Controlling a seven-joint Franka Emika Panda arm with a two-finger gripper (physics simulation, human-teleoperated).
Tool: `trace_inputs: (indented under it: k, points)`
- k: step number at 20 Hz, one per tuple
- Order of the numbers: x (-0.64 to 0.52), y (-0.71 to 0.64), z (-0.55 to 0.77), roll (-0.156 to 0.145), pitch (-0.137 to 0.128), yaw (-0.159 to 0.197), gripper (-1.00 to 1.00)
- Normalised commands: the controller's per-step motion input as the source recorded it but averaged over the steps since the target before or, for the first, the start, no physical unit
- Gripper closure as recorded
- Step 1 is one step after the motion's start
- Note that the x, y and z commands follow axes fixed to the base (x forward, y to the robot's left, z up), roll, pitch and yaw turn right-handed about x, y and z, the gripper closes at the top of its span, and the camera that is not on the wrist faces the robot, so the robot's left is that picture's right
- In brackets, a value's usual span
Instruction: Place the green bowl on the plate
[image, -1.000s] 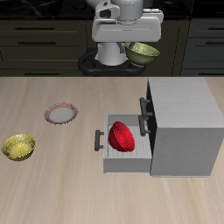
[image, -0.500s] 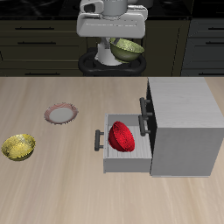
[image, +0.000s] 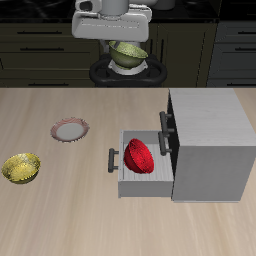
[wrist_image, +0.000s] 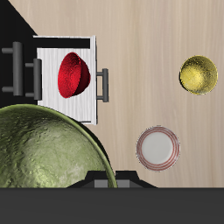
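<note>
Wooden table, green bowl (image: 128, 53) aloft at the back.
My gripper (image: 127, 42) is clamped on it; both views show it high up, away from the plate (wrist_image: 157, 147).

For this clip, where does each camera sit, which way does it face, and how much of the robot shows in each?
Exterior view: in front of and above the table, facing the robot; shows the arm's end with the gripper carrying the green bowl, and the base behind.
Wrist view: on the gripper, high up, looking down at the table; only a dark gripper part shows beside the bowl.
Shared: green bowl, plate, yellow bowl, red bowl in the open drawer.
</note>
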Motion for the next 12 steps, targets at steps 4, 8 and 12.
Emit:
trace_inputs:
  k: [4,8,12]
  points:
    - [-0.09,-0.43,-0.01,-0.053,-0.009,-0.024,1.00]
    - [-0.19,-0.34,0.01,-0.025,-0.015,-0.001,1.00]
    - [-0.15,-0.15,-0.02,-0.017,-0.013,0.023,1.00]
